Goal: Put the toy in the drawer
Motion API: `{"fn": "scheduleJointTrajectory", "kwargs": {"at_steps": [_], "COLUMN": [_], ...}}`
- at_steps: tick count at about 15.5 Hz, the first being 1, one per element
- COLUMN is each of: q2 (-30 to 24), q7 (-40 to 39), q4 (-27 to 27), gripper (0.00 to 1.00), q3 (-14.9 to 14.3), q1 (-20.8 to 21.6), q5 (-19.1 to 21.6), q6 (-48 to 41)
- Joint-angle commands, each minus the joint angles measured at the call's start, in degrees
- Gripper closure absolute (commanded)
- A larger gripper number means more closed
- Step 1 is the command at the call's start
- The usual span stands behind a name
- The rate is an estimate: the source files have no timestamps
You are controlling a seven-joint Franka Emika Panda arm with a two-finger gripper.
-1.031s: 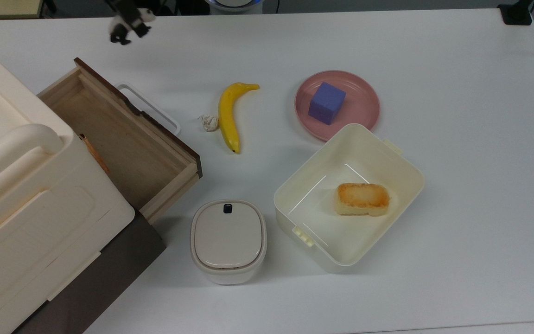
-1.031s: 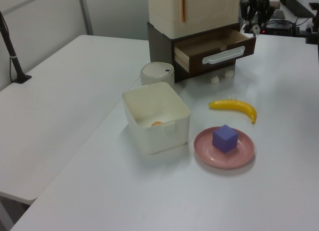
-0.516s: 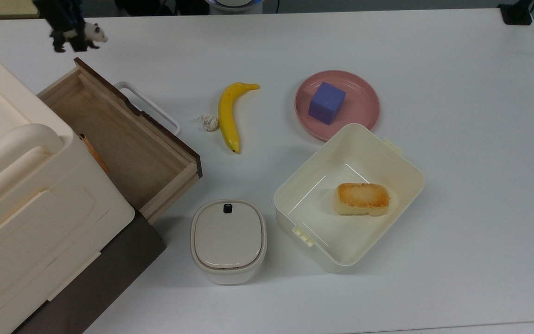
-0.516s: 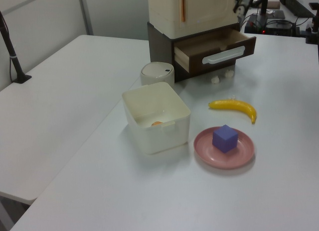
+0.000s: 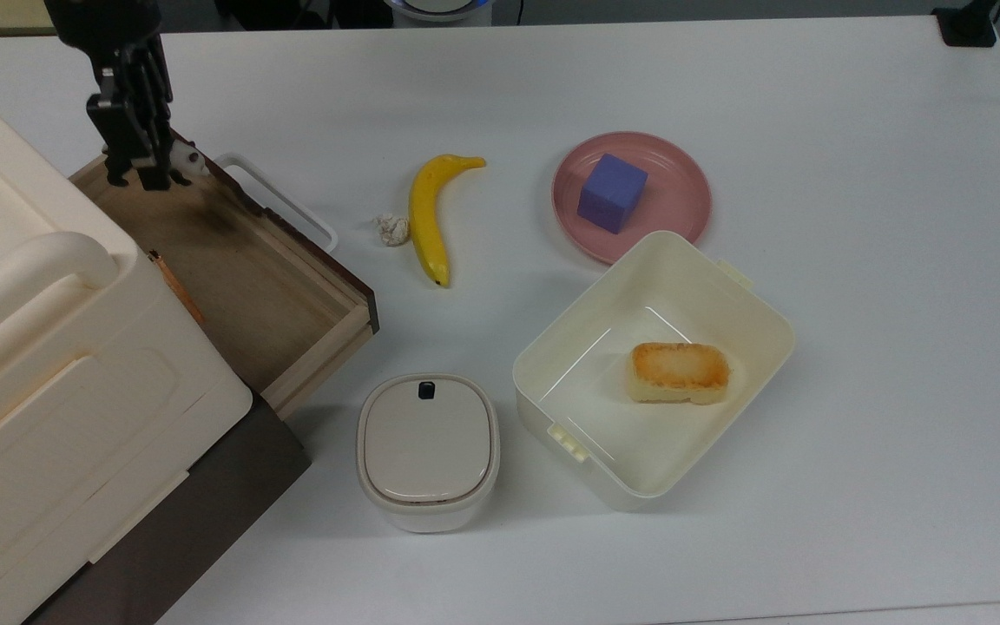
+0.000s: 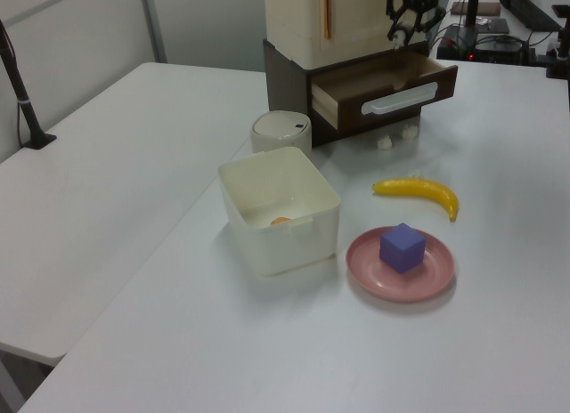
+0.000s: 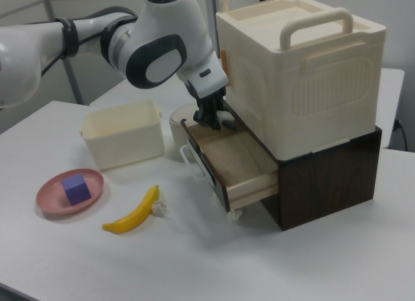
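The toy (image 5: 185,161), a tiny black-and-white panda, hangs in my gripper (image 5: 142,176), which is shut on it. Its white head pokes out on the top view's right of the dark fingers. Gripper and panda are well above the far-left corner of the open drawer (image 5: 235,282). In the right view my gripper (image 7: 213,122) hangs above the drawer (image 7: 243,159) close to the cream box. In the left view my gripper (image 6: 399,35) hangs over the drawer (image 6: 392,95).
A big cream box (image 5: 23,365) sits on the cabinet over the drawer's back. On the table lie a banana (image 5: 427,217), a whitish wad (image 5: 392,229), a pink plate (image 5: 678,204) bearing a purple cube (image 5: 611,192), a cream tub (image 5: 756,343) holding bread, and a lidded container (image 5: 427,451).
My gripper has carried the toy from above the table beyond the drawer, toward the top view's left, then over the drawer's far corner. Nothing else moved.
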Motion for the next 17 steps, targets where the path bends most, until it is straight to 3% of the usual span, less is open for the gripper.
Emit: {"fn": "scheduleJointTrajectory", "kwargs": {"at_steps": [1,9,12,15,17], "q2": [-0.3,-0.6,-1.9,-3.7,-4.3], "q7": [1.4,1.1,-0.9,-11.5,-23.7], "q4": [0.3,0.3,0.9,1.2,4.7], "gripper": [0.0,0.0,0.0,0.0,0.0], "q3": [-0.4,-0.4,-0.4,-0.4,1.4], "q1": [0.4,0.6,0.3,0.6,0.5], "q5": [-1.3,-2.0,-7.7,-8.0,-8.7], "q6": [-0.5,-1.0,-6.8,-12.4,-23.1]}}
